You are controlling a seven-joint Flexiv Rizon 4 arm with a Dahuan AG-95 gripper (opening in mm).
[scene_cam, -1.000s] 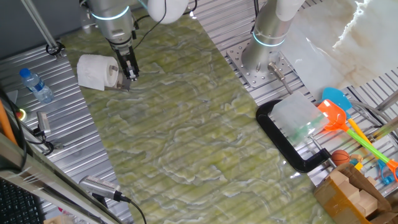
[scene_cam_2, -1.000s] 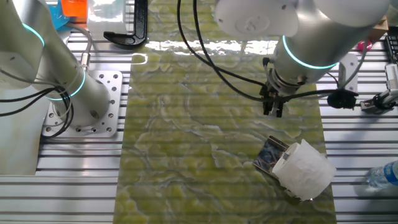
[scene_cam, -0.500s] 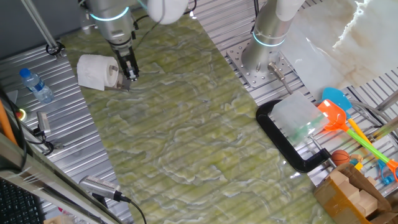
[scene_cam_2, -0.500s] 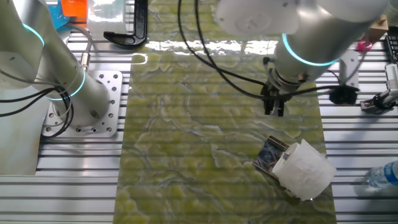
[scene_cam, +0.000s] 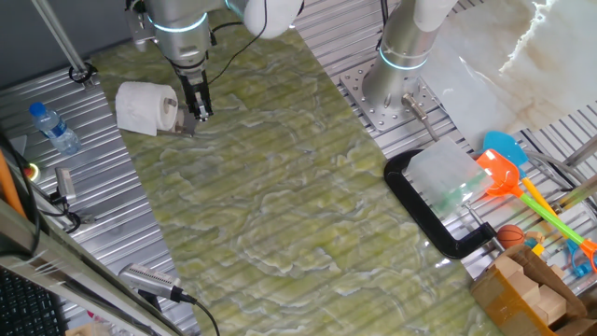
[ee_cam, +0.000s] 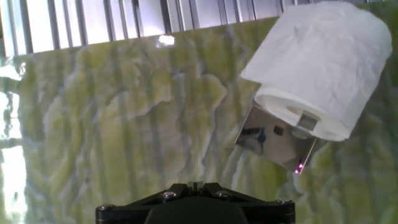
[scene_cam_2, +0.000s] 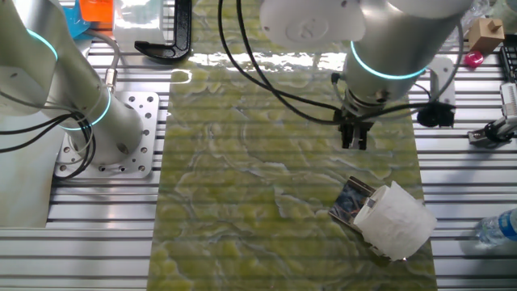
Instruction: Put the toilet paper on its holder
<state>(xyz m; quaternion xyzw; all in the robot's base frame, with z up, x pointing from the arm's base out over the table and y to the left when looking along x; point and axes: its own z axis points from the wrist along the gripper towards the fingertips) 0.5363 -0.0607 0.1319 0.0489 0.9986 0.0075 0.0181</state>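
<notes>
- Since a second earlier, the gripper had stayed in place over the green marbled mat, near the toilet paper, while the roll and the holder kept their places
- Both fingers stood close together with nothing between them, and the gripper hung above the mat just beside the roll without touching it in the other fixed view
- The toilet paper was a plump white roll of soft, slightly crinkled tissue, lying on its side near the edge of the mat
- Its flat end face was turned toward the gripper, and in the hand view the roll showed smooth layered windings around a small core with a loose outer sheet draped over the top
- The holder showed as a shiny dark metal plate pressed against the roll's end face, with a small bent piece of it sitting at the core; the plate rested tilted on the mat
- A clear water bottle lay on the ribbed metal table just past the roll
- A large black C-shaped frame sat well apart at the far side of the mat, near orange and blue plastic toys
</notes>
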